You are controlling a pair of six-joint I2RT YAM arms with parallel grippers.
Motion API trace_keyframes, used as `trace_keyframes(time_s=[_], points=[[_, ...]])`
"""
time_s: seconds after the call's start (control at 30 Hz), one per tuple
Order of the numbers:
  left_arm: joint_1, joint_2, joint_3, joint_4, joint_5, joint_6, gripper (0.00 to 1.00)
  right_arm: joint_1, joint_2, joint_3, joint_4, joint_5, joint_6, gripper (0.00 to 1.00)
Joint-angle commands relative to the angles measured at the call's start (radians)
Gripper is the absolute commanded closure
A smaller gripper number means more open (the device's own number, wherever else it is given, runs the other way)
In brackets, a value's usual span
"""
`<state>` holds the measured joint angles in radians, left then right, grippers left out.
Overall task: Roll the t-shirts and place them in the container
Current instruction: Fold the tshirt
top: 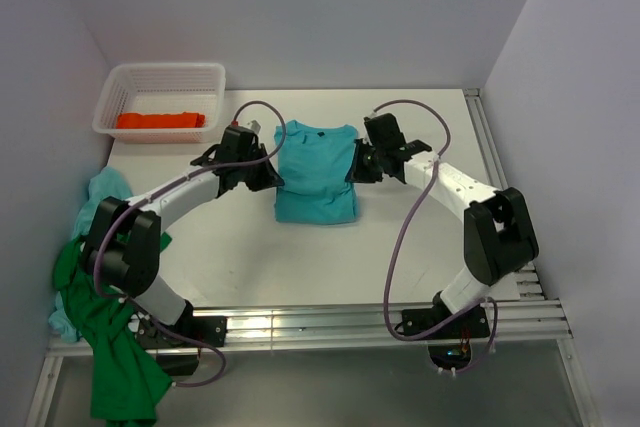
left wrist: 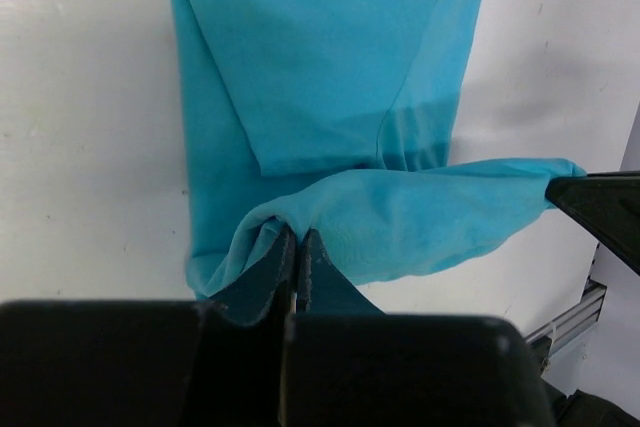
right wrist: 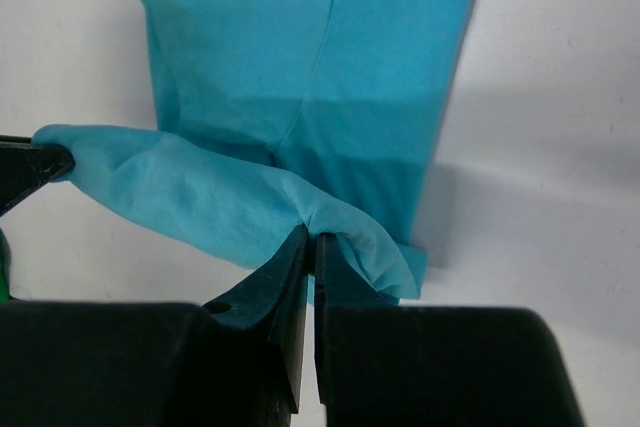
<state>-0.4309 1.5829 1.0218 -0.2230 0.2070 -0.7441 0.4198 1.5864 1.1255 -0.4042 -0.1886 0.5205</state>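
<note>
The turquoise t-shirt (top: 316, 187) lies folded into a narrow strip in the middle of the white table, collar at the far end. My left gripper (top: 271, 179) is shut on its left edge and my right gripper (top: 353, 169) on its right edge. In the left wrist view the gripper (left wrist: 298, 239) pinches a raised band of the shirt (left wrist: 320, 47). In the right wrist view the gripper (right wrist: 312, 242) pinches the same band of the shirt (right wrist: 300, 37). The band is stretched between both grippers above the flat part. The orange t-shirt (top: 160, 119) lies in the basket. The dark green t-shirt (top: 112, 342) and pale blue t-shirt (top: 102, 190) hang at the table's left edge.
A white plastic mesh basket (top: 165, 70) stands at the far left corner. Metal rails run along the near edge (top: 350, 322) and the right edge (top: 492, 142). Walls close in at the back and on both sides.
</note>
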Motion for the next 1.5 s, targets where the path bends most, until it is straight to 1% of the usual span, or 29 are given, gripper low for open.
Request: trace_keyframes(time_s=[0.0,0.17,0.37,0.53,0.63,0.67,0.7,0.77,0.8,0.83,0.87,0.9,0.97,1.0,1.03,1.07,1.1,1.13,1.17,1.2,1.23,1.27,1.3,1.33,1.37,1.4,1.47], points=[[0.02,0.037,0.061,0.05,-0.012,0.026,0.99,-0.016,0.047,0.081,0.025,0.008,-0.031,1.0],[0.04,0.113,0.095,0.071,0.006,0.029,1.0,-0.035,0.118,0.137,0.037,0.014,-0.028,1.0],[0.064,0.17,0.123,0.116,0.012,0.031,1.0,-0.052,0.217,0.195,0.05,0.023,-0.019,1.0],[0.078,0.209,0.152,0.14,0.02,0.029,0.99,-0.059,0.262,0.211,0.076,0.026,-0.007,1.0],[0.081,0.233,0.169,0.152,0.029,0.028,0.88,-0.065,0.285,0.217,0.08,0.041,0.001,0.99],[0.081,0.242,0.17,0.163,0.032,0.025,0.8,-0.065,0.29,0.214,0.09,0.041,0.003,0.93],[0.083,0.247,0.172,0.169,0.037,0.025,0.73,-0.067,0.29,0.214,0.091,0.047,0.006,0.89],[0.083,0.244,0.169,0.181,0.046,0.02,0.6,-0.069,0.273,0.198,0.106,0.057,0.01,0.74],[0.083,0.238,0.158,0.198,0.046,0.02,0.5,-0.069,0.262,0.191,0.111,0.073,0.013,0.6],[0.083,0.229,0.15,0.201,0.039,0.019,0.45,-0.069,0.251,0.183,0.119,0.077,0.015,0.54],[0.083,0.201,0.146,0.205,0.022,0.018,0.35,-0.069,0.226,0.166,0.128,0.08,0.015,0.48],[0.083,0.183,0.126,0.214,0.011,0.02,0.3,-0.067,0.21,0.158,0.131,0.092,0.016,0.47],[0.083,0.119,0.101,0.214,-0.027,0.026,0.23,-0.067,0.152,0.114,0.151,0.106,0.013,0.45],[0.083,0.095,0.071,0.214,-0.038,0.029,0.22,-0.067,0.127,0.091,0.163,0.115,0.015,0.45],[0.083,0.071,0.051,0.258,-0.046,0.031,0.21,-0.065,0.101,0.065,0.179,0.124,0.015,0.45],[0.083,0.021,0.029,0.275,-0.049,0.038,0.21,-0.061,0.052,0.012,0.209,0.13,0.015,0.45],[0.083,-0.004,-0.024,0.292,-0.05,0.041,0.21,-0.056,0.026,-0.016,0.225,0.136,0.016,0.46],[0.083,-0.03,-0.055,0.336,-0.052,0.042,0.21,-0.05,-0.001,-0.047,0.24,0.152,0.016,0.46],[0.083,-0.075,-0.087,0.361,-0.049,0.045,0.22,-0.041,-0.053,-0.109,0.278,0.167,0.013,0.47],[0.083,-0.096,-0.162,0.394,-0.044,0.042,0.22,-0.015,-0.08,-0.142,0.297,0.187,0.012,0.47],[0.083,-0.116,-0.204,0.425,-0.041,0.04,0.22,0.005,-0.104,-0.176,0.315,0.224,0.004,0.47],[0.083,-0.153,-0.245,0.492,-0.037,0.037,0.22,0.025,-0.152,-0.243,0.362,0.273,-0.003,0.47],[0.083,-0.167,-0.325,0.523,-0.015,0.037,0.22,0.072,-0.178,-0.281,0.395,0.297,-0.01,0.46],[0.083,-0.193,-0.362,0.554,0.006,0.051,0.21,0.1,-0.206,-0.365,0.482,0.319,-0.02,0.46],[0.081,-0.208,-0.441,0.633,0.032,0.063,0.19,0.128,-0.26,-0.401,0.517,0.369,-0.025,0.44],[0.081,-0.225,-0.486,0.678,0.049,0.071,0.17,0.179,-0.282,-0.433,0.547,0.395,-0.027,0.43],[0.078,-0.285,-0.581,0.752,0.034,0.063,0.14,0.221,-0.315,-0.496,0.591,0.455,-0.014,0.4]])
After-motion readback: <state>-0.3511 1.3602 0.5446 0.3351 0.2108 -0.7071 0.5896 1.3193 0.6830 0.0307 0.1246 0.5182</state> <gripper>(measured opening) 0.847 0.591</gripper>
